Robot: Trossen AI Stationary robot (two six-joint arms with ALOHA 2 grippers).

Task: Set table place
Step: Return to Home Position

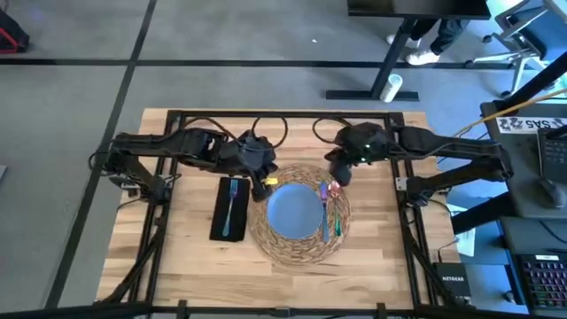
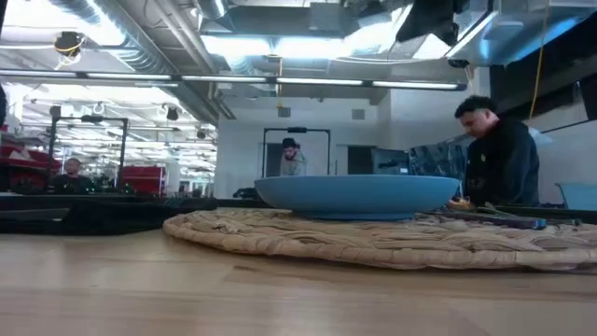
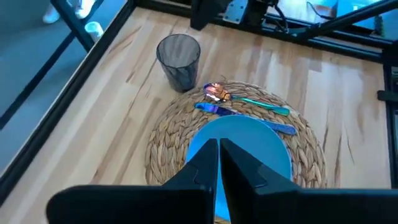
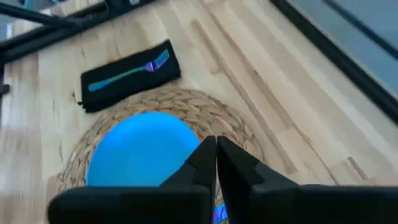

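2 claws closed and empty over the far rim of the place setting.

The left gripper (image 3: 219, 144), fingers pressed together on nothing, hangs over the 11 o'clock edge of the woven placemat (image 1: 270, 250). The right gripper (image 4: 216, 142), also pinched together and empty, hangs near 1 o'clock. The blue plate (image 1: 295, 213) sits centred on the mat, with the colourful-handled cutlery (image 1: 328, 209) at its 3 o'clock side. The grey cup (image 3: 179, 61) stands upright on the table (image 1: 372, 252) just off the mat near 1 o'clock. At 9 o'clock the black napkin (image 1: 219, 221) carries the teal fork (image 1: 233, 206).
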